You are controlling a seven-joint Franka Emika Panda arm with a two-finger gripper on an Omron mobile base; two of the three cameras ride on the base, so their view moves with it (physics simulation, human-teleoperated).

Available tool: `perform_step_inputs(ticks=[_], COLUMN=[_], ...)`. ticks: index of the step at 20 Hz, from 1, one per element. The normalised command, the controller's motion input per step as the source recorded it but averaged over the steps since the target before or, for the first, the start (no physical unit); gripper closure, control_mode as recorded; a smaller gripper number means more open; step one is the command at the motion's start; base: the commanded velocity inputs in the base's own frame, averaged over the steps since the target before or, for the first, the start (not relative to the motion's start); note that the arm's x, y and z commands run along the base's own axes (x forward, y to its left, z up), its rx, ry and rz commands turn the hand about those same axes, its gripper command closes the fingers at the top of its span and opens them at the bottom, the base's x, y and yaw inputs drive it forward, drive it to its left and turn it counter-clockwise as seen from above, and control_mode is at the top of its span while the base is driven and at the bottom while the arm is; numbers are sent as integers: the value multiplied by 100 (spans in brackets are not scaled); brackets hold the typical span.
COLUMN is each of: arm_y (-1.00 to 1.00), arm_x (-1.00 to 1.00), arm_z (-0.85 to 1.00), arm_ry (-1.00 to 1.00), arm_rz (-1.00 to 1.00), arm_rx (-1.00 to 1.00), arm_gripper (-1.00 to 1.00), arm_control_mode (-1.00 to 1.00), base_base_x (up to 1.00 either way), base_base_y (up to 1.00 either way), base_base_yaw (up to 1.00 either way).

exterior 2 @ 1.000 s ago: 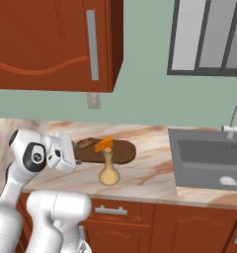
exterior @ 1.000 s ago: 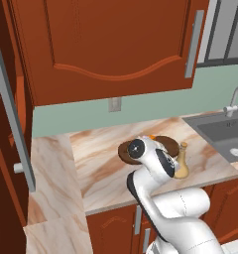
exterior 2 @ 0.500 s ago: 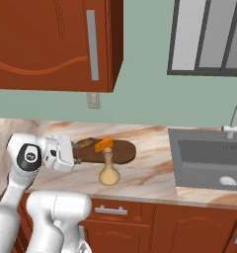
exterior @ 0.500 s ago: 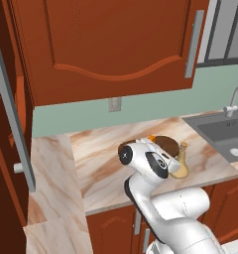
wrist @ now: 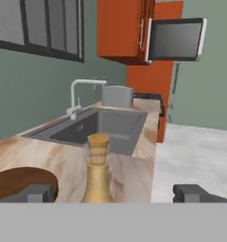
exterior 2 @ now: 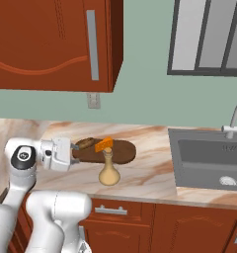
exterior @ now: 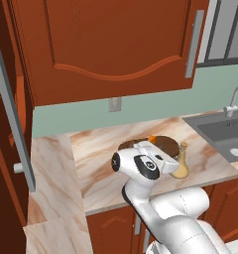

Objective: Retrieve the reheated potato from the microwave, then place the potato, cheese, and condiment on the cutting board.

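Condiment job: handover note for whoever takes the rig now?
End effector: open, holds nothing, level over the counter, aimed at the bottle.
Potato: on the board, left part.
Cheese: on the board, beside the potato.
Bottle: upright on the counter just in front of the board, not on it.
Done: potato and cheese are on the board.
Left: grasp the bottle, set it on the board. It looks easy to tip, so close low on the body.
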Motion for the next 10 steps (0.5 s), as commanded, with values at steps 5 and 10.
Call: perform_step_inputs(ticks=[5,10], arm_y=[-7,-9], arm_x=[0,-9], arm_z=[0,0], arm_ry=[3,5], arm_rz=[-14,-12], arm_rx=[-21,-18], arm_gripper=[-100,-100], arm_control_mode=[-100,-100], base_base_x=[0,0], base_base_y=[0,0], base_base_yaw=[0,0])
